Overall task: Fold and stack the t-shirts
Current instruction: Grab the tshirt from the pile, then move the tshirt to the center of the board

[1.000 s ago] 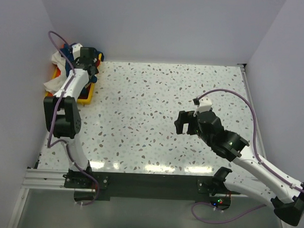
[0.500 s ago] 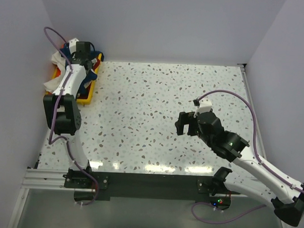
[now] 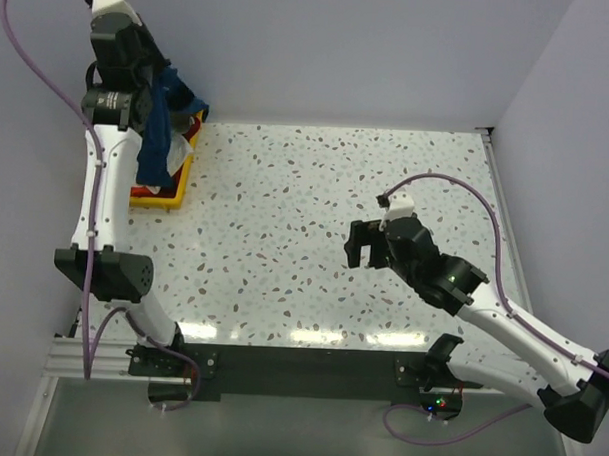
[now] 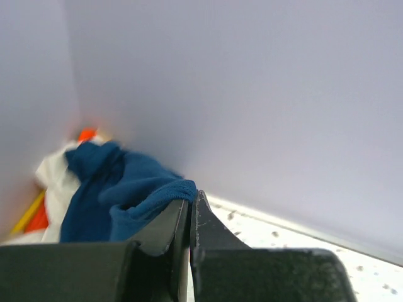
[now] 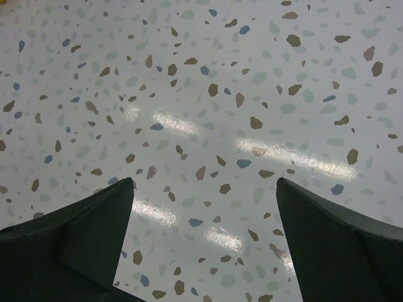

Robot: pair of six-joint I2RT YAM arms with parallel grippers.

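**Navy shirt hangs from left gripper above the tray**

We see the left gripper [image 3: 158, 80] held high in the far-left corner, its jaws pressed together on a fold of the navy shirt [image 3: 157, 143]. The shirt drops from that pinch in a bunched column, so its long axis runs straight down. Its lower end hangs over the yellow tray [image 3: 172, 194], though we cannot tell whether it touches. In the wrist view a white shirt [image 4: 53, 177] lies heaped beneath the navy one, close to the wall.

The right gripper [image 3: 362, 245] hovers well apart, over the right-centre of the table [image 3: 286, 187], its jaws spread wide on nothing.

We judge that the coming move turns on this gap. The bare table lies to the right of the hanging shirt and nearer the bases. Only the left arm is at the shirt, and the right is too far across the table to take a free edge from where it stands.
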